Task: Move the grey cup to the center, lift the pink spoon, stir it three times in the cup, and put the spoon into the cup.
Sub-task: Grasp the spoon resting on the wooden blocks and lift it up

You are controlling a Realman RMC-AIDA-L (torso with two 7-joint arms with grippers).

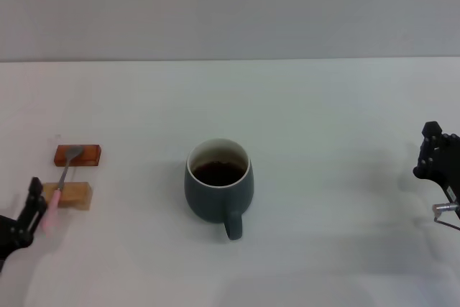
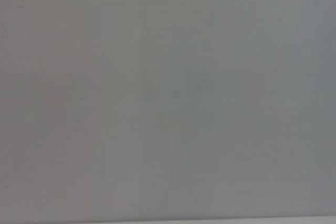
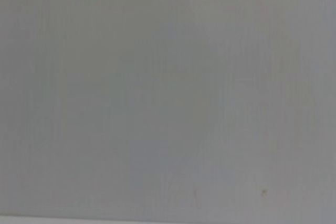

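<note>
**Head view: cup at the middle, spoon on its blocks, left gripper at the handle end**

Head view gives you the whole worktop (image 1: 323,106), a plain white surface running back to a grey wall. The grey cup (image 1: 219,188) stands upright near the middle, a little toward the front edge, with its loop handle turned to the front edge and dark brown liquid showing inside the pale rim.

Look to the left edge for the pink spoon (image 1: 60,188). It lies across two small wooden blocks: its grey metal bowl rests on the far block (image 1: 77,154) (the redder one), its shaft crosses the near block (image 1: 67,195) (the paler one), and the pink handle end reaches past that block toward the front-left corner.

Your left gripper (image 1: 36,206) sits low at the front-left corner, right at that pink handle end. One dark finger (image 1: 34,190) stands beside the handle, and the pink tip shows just next to it. Whether the fingers are actually closed on the handle, you cannot tell from here.

Your right gripper (image 1: 437,159) is over by the right edge, well apart from the cup and holding nothing you can see; how its fingers are set cannot be told either.

Both wrist views show you only a blank grey surface.
</note>
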